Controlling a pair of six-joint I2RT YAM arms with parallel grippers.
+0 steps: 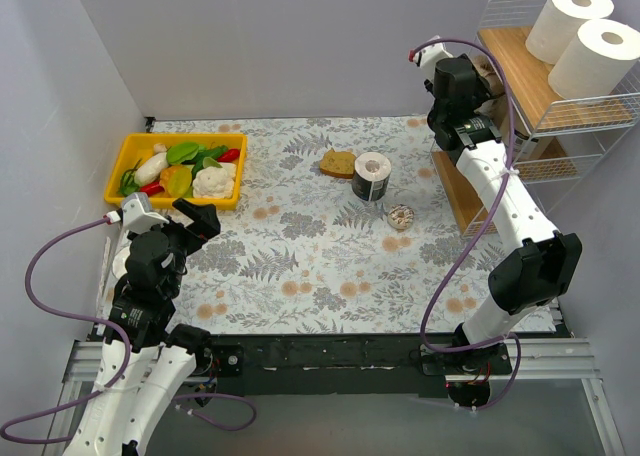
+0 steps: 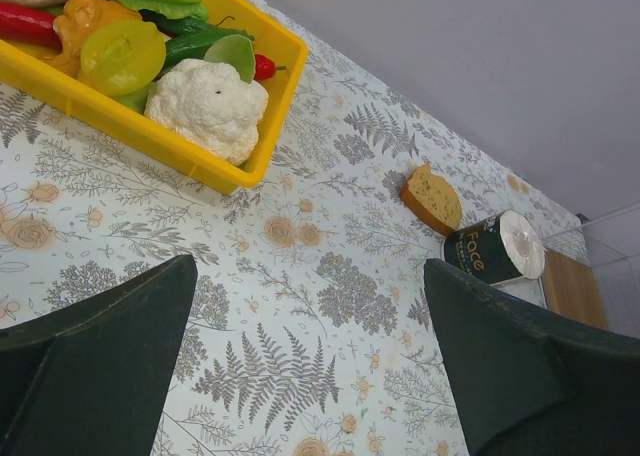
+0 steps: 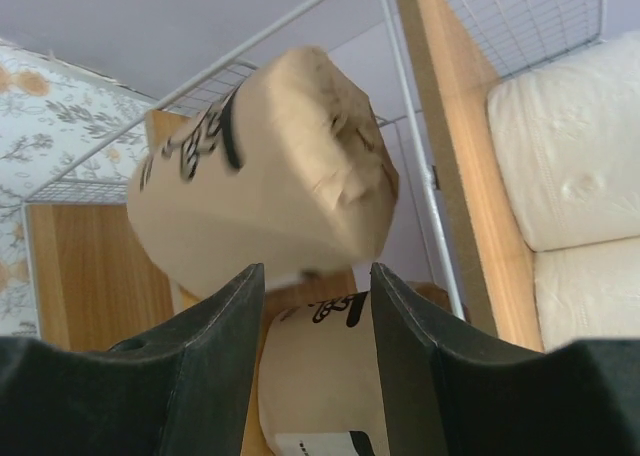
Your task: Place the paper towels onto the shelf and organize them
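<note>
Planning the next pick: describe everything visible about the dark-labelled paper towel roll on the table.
The white paper towel roll with a dark label stands upright on the floral tablecloth, hollow core up. The label, lettered "Face", wraps its side. A brown bread slice sits close beside it; no jaws touch it.

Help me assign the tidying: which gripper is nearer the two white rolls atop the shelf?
Right. The right gripper is at the shelf, left of the white rolls; the left gripper is by the yellow bin.

Two white paper towels [image 1: 577, 18] stand side by side on the top board of the shelf [image 1: 515, 71]. A dark-labelled roll [image 1: 372, 176] stands on the table [image 1: 300, 266], just beside the bread slice [image 1: 338, 163].
</note>
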